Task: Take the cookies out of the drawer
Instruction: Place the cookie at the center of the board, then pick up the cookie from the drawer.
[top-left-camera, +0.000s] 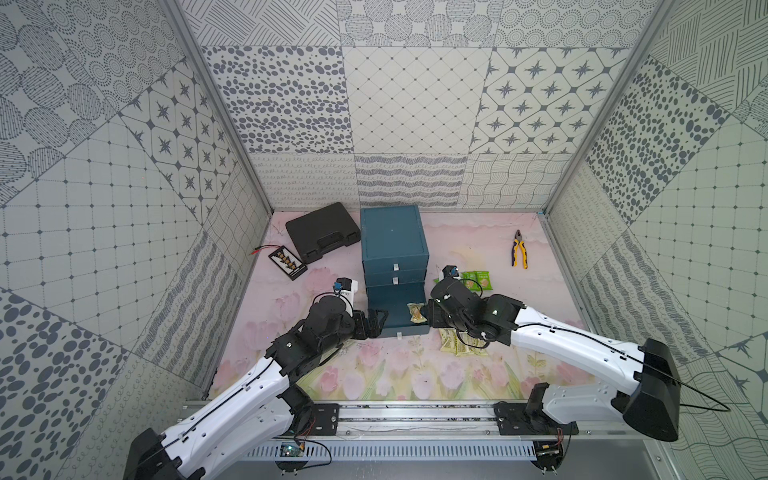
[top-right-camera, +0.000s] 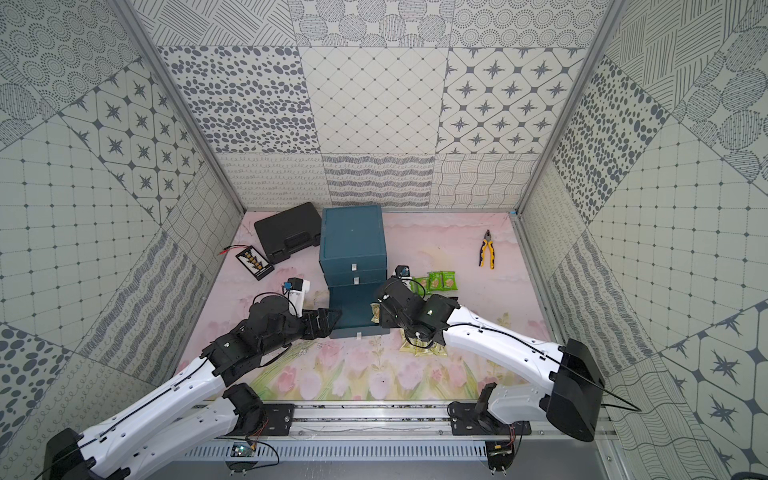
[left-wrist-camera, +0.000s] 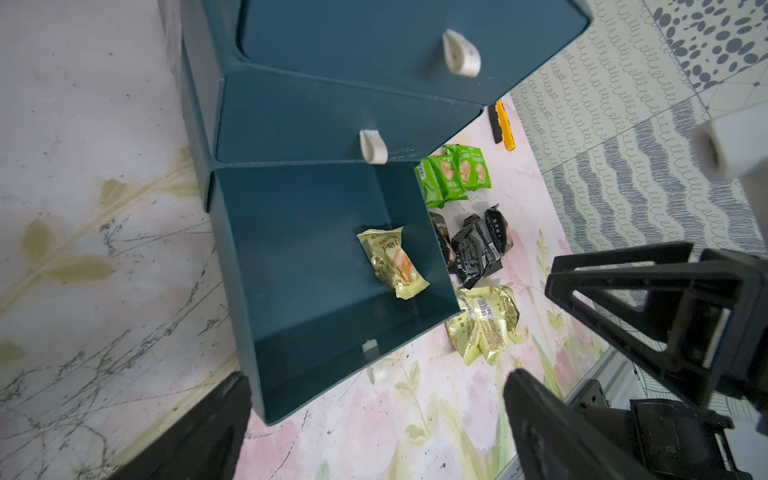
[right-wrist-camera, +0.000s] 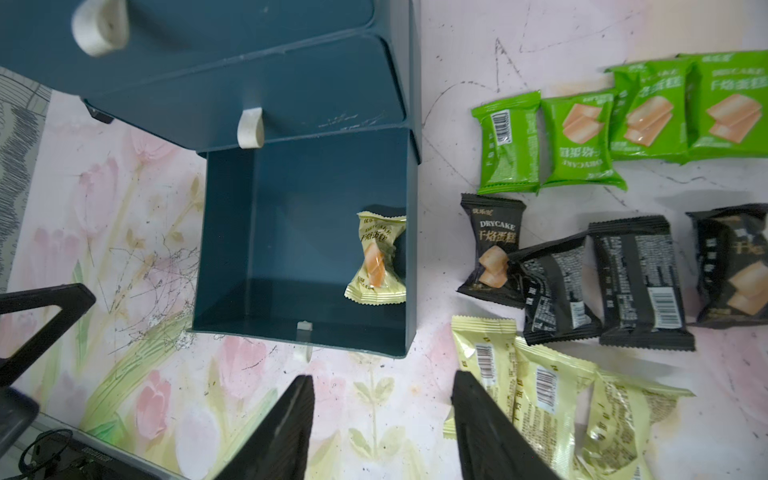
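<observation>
my right pincer (right-wrist-camera: 382, 376): spread, empty
last packet (right-wrist-camera: 376, 259): straight ahead, inside drawer (right-wrist-camera: 291, 249), against its right wall
long axis: along that wall

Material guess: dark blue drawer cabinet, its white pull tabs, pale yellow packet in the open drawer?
Dark blue drawer cabinet: likely moulded plastic, semi-matte; scuffed front, rounded edges.
White pull tabs: probably matte plastic or rubber.
Pale yellow packet: glossy plastic film; crimped ends, wrinkles, glare.
</observation>
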